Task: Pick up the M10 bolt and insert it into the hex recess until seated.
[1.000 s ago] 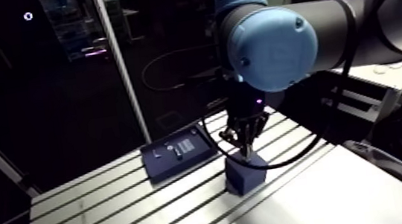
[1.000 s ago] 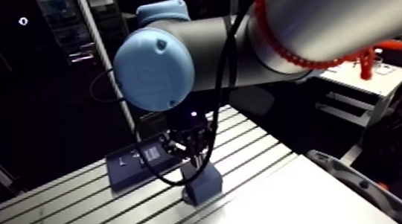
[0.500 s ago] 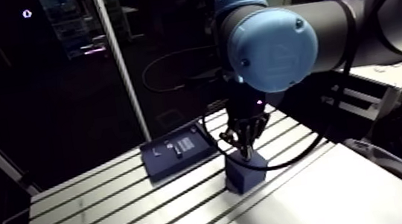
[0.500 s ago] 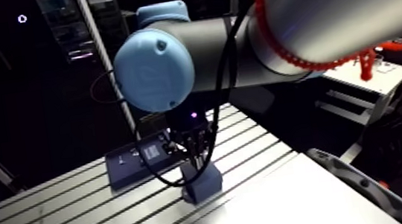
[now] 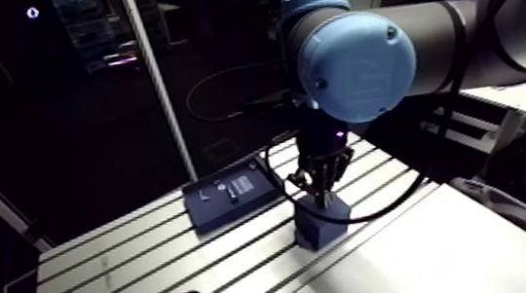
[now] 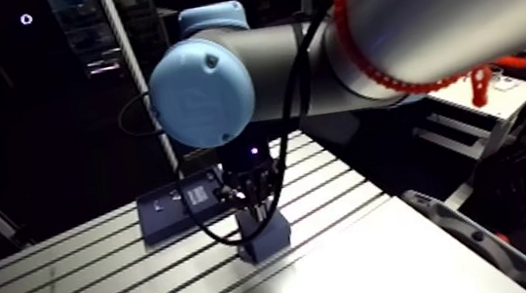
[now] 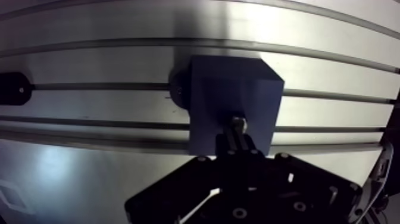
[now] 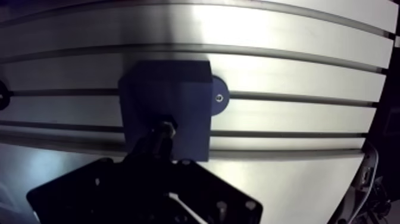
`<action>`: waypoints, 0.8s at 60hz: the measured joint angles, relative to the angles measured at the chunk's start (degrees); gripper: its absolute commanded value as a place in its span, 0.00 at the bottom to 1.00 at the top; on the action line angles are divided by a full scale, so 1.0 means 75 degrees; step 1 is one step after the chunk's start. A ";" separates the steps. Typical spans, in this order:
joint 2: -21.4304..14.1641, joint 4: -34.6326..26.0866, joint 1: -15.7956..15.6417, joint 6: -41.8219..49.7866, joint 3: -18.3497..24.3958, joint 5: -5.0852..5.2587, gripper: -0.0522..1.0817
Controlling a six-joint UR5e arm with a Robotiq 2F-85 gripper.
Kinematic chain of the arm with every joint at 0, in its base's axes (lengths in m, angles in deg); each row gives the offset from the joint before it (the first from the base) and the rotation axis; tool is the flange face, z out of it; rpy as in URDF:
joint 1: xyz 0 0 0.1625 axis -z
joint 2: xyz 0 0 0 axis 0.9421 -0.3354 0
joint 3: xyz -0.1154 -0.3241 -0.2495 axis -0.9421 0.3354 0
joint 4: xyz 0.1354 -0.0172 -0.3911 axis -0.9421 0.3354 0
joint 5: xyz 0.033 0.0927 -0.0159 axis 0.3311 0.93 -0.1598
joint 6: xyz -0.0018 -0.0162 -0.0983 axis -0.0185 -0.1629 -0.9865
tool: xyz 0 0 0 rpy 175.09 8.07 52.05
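While the arm's wrist points straight down over the slotted counter (image 7: 89, 59), the jaws are pinched tight on the M10 bolt (image 7: 237, 123). The bolt stands upright, its end at the top face of the blue block (image 7: 229, 89). A flat blue plate (image 5: 231, 194) lies nearby.

Bare brushed aluminium on the slotted table (image 7: 89, 59), smooth and strongly glaring. Matt dark-blue plastic, by the look, for the block (image 7: 232, 89); bright bare metal on the M10 bolt (image 7: 237, 123). Matt black on the gripper (image 7: 237, 143).
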 measured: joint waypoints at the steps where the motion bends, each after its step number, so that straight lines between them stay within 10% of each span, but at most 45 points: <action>1: 0.0004 0.0001 0.0000 0.0000 0.0000 0.0000 1.00; 48: 0.0164 0.0021 0.0000 -0.0087 0.0050 0.0009 1.00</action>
